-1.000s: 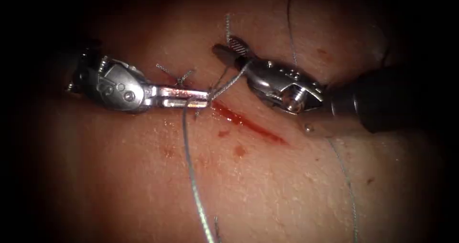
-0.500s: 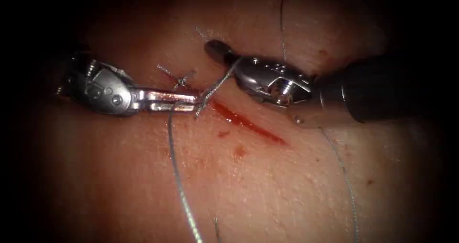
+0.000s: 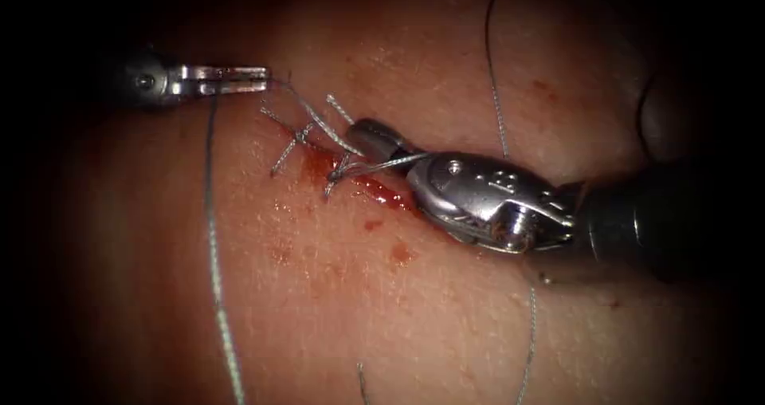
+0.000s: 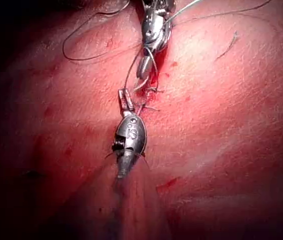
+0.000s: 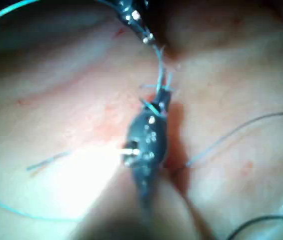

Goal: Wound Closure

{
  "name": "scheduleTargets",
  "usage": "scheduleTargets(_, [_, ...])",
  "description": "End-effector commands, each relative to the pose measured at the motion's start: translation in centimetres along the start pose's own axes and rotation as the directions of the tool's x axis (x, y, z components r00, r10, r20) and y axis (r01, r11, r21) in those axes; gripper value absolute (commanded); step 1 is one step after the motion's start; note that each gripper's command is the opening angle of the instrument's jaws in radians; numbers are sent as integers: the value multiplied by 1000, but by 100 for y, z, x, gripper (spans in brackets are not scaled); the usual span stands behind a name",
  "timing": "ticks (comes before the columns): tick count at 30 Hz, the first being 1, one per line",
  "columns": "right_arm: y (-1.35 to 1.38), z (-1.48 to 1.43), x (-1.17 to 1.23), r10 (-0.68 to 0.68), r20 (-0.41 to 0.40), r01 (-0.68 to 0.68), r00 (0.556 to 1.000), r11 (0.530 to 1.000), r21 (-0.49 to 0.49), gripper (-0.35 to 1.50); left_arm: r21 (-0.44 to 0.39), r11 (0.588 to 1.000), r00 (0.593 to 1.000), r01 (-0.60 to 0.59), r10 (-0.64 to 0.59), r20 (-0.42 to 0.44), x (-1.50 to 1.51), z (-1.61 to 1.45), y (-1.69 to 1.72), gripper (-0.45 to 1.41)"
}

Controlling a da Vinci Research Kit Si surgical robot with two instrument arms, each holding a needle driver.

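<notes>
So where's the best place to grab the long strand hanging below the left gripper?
Mid-strand, where it lies bare on the tissue left of the cut, coming from above and crosswise: it runs straight there, apart from the knot. The left gripper and right gripper each hold thread.

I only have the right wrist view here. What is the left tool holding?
Observer: The left end effector is shut on the thread, up and to the left of the cut.
Operator: Where does that strand go?
Observer: It runs down to the knot at the cut's left end.
Operator: And my right tool?
Observer: A second strand runs from the knot to the base of the right end effector. I cannot tell whether the tool grips it.
</notes>
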Motion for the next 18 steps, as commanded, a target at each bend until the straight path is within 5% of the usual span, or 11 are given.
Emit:
scheduleTargets(1, [-16,5,-4,-13,-3,13,1000,1000,10,-35,1,1000,1000,1,-1,0,-9,8,-2,-45])
scheduleTargets(18, [-57,10,-59,-68,18,66,998,996,66,-35,57,998,999,32,-34,39,-18,63,-119,-45])
